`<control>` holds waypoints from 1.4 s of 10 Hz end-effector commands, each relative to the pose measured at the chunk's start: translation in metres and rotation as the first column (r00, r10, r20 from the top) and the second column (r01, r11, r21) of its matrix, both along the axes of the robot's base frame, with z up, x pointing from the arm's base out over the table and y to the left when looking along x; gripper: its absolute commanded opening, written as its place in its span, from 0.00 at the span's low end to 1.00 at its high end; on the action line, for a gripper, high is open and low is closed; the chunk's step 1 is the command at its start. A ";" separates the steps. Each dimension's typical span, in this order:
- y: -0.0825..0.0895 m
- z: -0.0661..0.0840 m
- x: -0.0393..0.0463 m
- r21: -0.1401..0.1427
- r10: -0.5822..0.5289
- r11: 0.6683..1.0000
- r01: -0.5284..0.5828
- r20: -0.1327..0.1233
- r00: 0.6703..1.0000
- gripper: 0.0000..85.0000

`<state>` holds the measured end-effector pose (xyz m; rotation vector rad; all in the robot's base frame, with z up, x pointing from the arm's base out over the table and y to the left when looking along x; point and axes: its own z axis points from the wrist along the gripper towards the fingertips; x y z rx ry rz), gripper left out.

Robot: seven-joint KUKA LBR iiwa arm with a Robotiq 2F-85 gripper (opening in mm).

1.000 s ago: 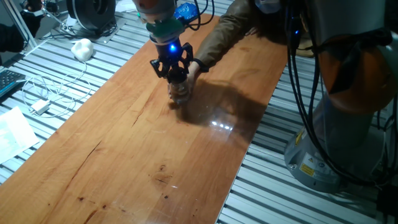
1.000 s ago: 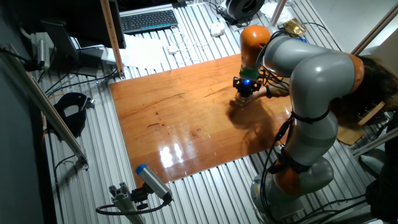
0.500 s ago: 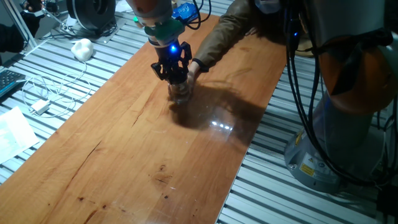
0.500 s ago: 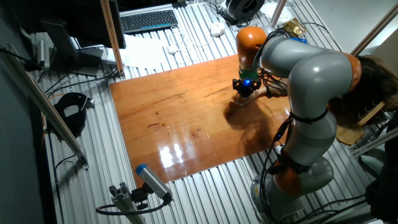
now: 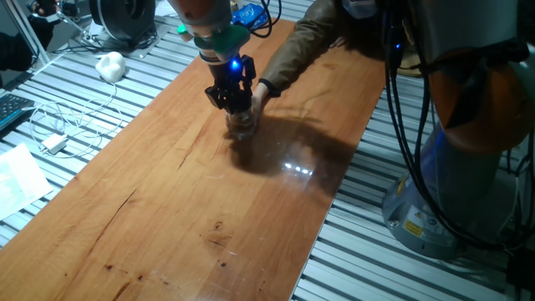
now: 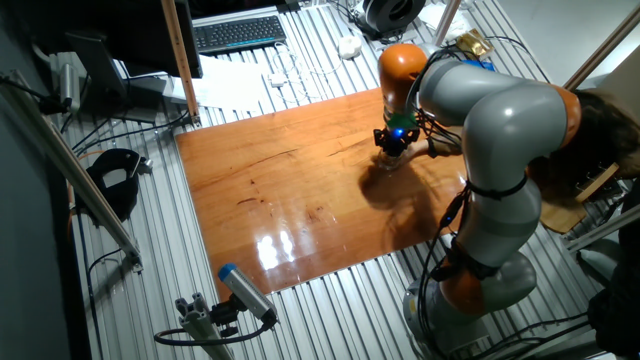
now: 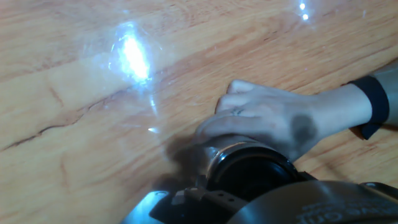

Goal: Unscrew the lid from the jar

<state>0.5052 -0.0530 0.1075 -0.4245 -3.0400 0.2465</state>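
Your pincer [image 5: 236, 102] points straight down with its black fingers closed around the small black round lid [image 7: 252, 173] of the small clear glass jar [image 5: 242, 124]. The jar stands on the wooden desk [image 5: 184, 192], toward its far end. A person's bare hand [image 7: 267, 121] grips the jar from the right.

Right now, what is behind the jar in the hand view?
A person's hand wraps the far side of the jar, resting on the wooden table. The gripper covers the lid from view.
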 end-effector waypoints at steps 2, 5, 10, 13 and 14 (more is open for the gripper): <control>0.000 0.001 -0.0004 0.018 0.012 1.000 -0.012 -0.002 1.000 0.40; 0.000 0.001 -0.0008 0.044 0.031 0.999 -0.030 -0.002 1.000 0.40; 0.001 0.001 -0.0016 0.032 0.078 0.996 -0.078 0.000 0.997 0.40; 0.001 0.003 -0.0017 0.064 0.107 0.992 -0.107 0.009 0.994 0.20; 0.002 0.002 -0.0019 0.070 0.105 0.992 -0.105 0.009 0.994 0.20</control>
